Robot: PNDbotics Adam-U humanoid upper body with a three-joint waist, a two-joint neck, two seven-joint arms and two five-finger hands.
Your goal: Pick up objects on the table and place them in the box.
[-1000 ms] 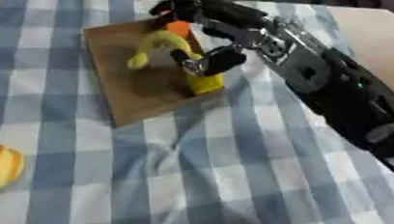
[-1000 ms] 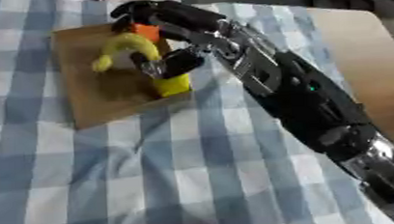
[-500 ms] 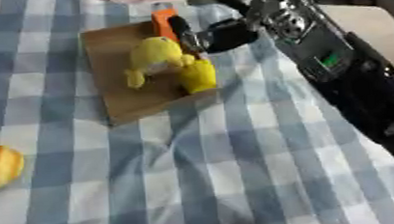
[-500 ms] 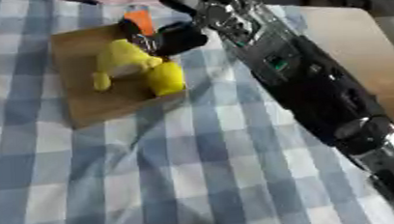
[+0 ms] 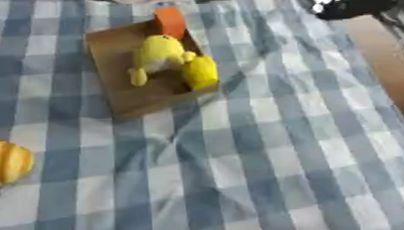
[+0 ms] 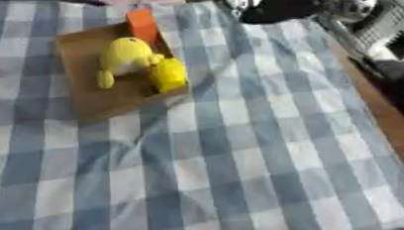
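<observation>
I have the box (image 5: 139, 98), a shallow brown tray, sitting at about eleven o'clock on the bench (image 5: 268, 148), which is covered in a blue and white checked cloth. Three things lie in it already: a yellow plush toy (image 5: 157, 55) in the middle, a smaller yellow object (image 5: 201, 72) touching it on the four o'clock side at the tray's edge, and an orange block (image 5: 171, 21) propped at the far rim.

My right hand (image 6: 286, 3) is up at one o'clock, well apart from the box and raised off the cloth. It shows only as a dark blurred mass, so I cannot tell whether its fingers are spread or curled, though I see nothing carried in it. My left hand is not on screen at all.

One item remains outside: an orange-yellow striped round object (image 5: 3, 163) at nine o'clock, near the left edge of the bench and well clear of the box.

I judge this as the gap between a finished drop and the next pick. The next move calls for reaching the striped object, which lies far across from my right hand; the left arm looks better placed for it.
</observation>
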